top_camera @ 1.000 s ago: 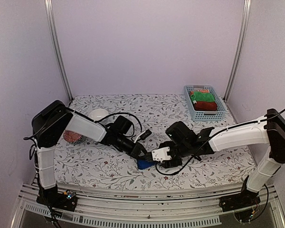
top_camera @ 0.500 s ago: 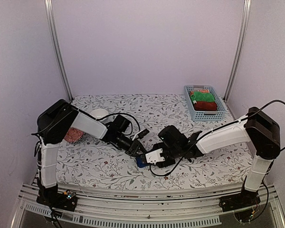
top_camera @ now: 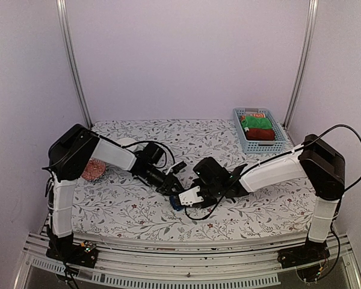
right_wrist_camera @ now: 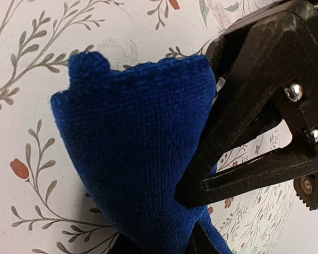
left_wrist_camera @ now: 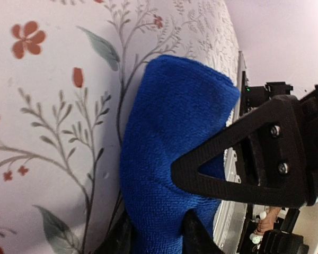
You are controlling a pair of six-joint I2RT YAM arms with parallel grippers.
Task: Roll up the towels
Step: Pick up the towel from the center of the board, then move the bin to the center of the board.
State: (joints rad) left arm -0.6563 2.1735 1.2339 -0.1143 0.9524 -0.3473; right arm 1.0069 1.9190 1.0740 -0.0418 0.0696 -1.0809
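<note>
Towels: the blue towel [top_camera: 175,203] lies bunched in a small lump on the floral table [top_camera: 126,211], well apart from the basket [top_camera: 266,146], nearer the front edge and off to the basket's left. I see both arms meeting over that lump.

(a) The left gripper [top_camera: 173,192] reaches the lump from the side away from the basket. In its wrist view the blue towel [left_wrist_camera: 164,159] narrows down between the two fingers [left_wrist_camera: 118,239] at the lower edge. They lie on either side of it, but the left gripper [left_wrist_camera: 156,241] is opening to let go of the cloth.

(b) The right gripper [top_camera: 182,200] comes in from the basket's side. In its wrist view the blue towel [right_wrist_camera: 132,159] gathers to a neck between its own fingers [right_wrist_camera: 204,241], so the right gripper [right_wrist_camera: 159,246] is clamped on it.

(c) Each wrist view also shows a black finger of the other arm lying against the towel.

(d) The red towel [top_camera: 260,133] sits inside the basket at its near end. A green cloth [top_camera: 257,123] lies just behind it, and an orange cloth [top_camera: 253,114] lies at the far end.

(e) Far from the basket, beside the left arm, stand a white bowl [top_camera: 126,143] and a reddish round thing [top_camera: 90,171]. Both are partly hidden, and I cannot tell what the second is.
</note>
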